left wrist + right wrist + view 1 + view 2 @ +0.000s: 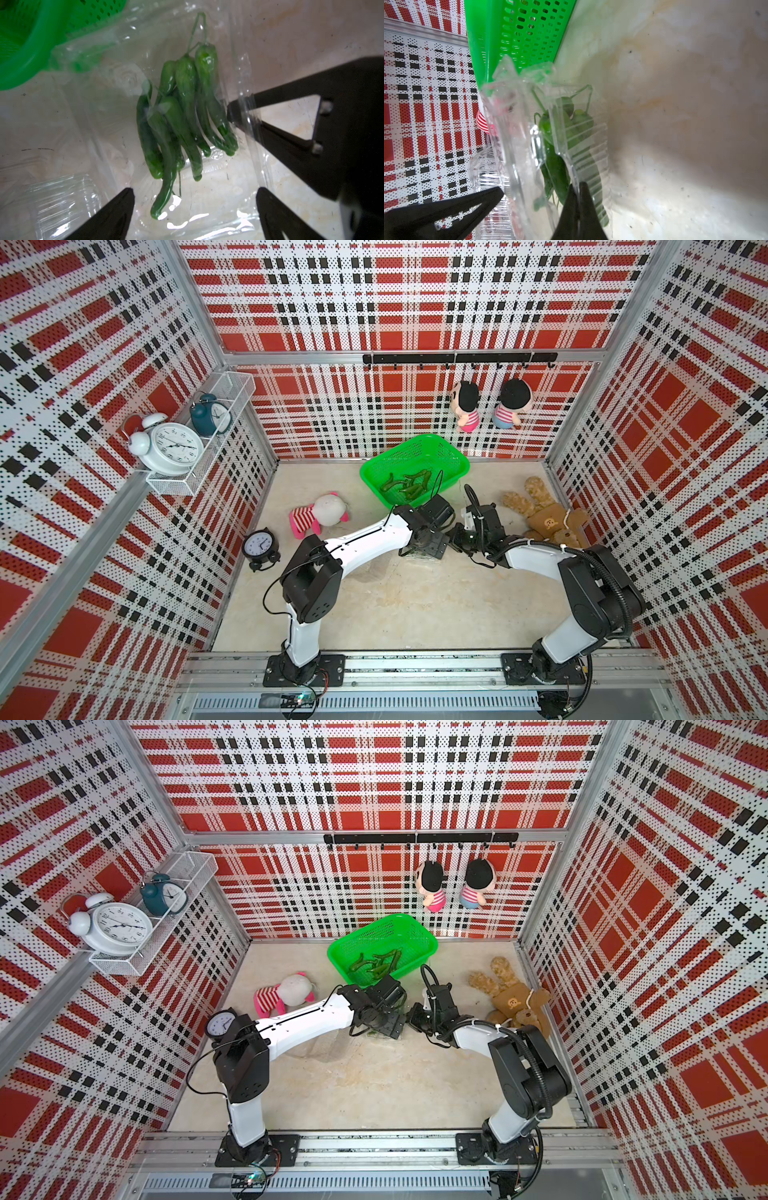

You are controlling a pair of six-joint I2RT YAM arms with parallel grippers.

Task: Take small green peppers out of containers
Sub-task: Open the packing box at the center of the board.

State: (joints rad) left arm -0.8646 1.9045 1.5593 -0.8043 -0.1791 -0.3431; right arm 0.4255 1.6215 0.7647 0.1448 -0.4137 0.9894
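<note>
Hovering with the left pincer [195,199] spread wide over the small green peppers [180,124], bunched inside the clear container [209,220] on the desk [311,31], just near of the green basket [31,52]; clamping the container's right wall with the closed right pincer [579,188]. Possibly risking tangled stems dragging extra pods out, or buckling the thin shell.

peppers [182,116] in container [218,187], container just before basket [419,448], other peppers [409,486] in basket

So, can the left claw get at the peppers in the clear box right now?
Probably. The left claw is open right over the peppers, and the right claw pinches the box edge. Glare hides whether a plastic layer covers them.
</note>
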